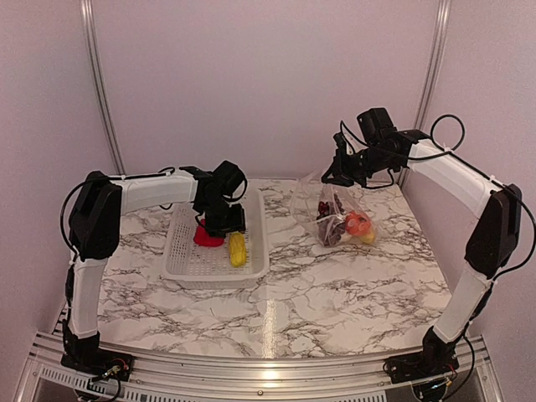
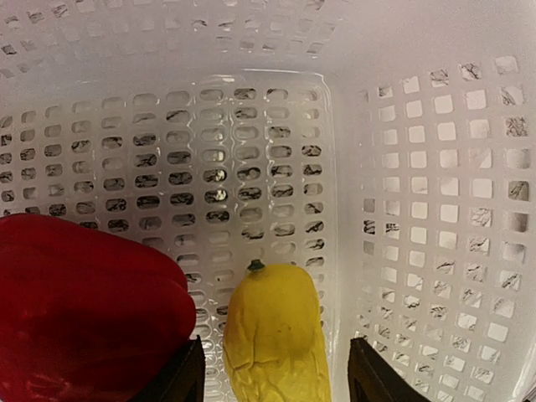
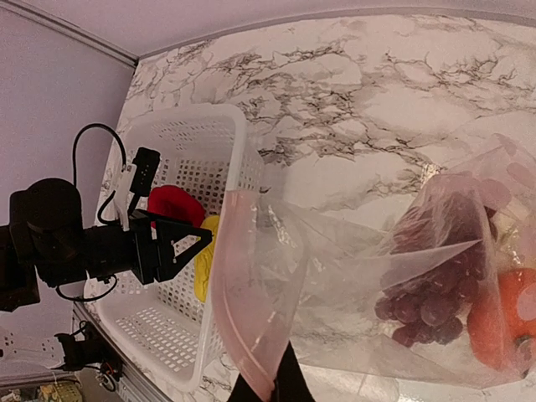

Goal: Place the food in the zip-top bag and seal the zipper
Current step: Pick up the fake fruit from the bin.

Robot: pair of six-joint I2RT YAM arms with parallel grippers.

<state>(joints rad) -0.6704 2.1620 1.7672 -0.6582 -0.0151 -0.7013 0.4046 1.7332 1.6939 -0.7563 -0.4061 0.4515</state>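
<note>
My left gripper (image 1: 224, 224) is open, low inside the white perforated basket (image 1: 186, 261). Its fingers straddle the yellow corn piece (image 2: 275, 342), which lies beside the red bell pepper (image 2: 84, 314); both also show from above, corn (image 1: 238, 249), pepper (image 1: 206, 238). My right gripper (image 1: 339, 172) is shut on the mouth edge of the clear zip-top bag (image 1: 335, 209) and holds it lifted. In the right wrist view the pink zipper strip (image 3: 230, 322) curves up from my fingers. The bag holds the purple grapes (image 3: 435, 293), the orange fruit (image 1: 358, 223) and a yellow piece (image 1: 368, 237). The cauliflower is not visible.
The basket stands at the back left of the marble table (image 1: 318, 301), the bag at the back right. The basket's wall (image 2: 435, 209) is close on the right of my left gripper. A pale backdrop with metal posts (image 1: 99, 84) stands behind.
</note>
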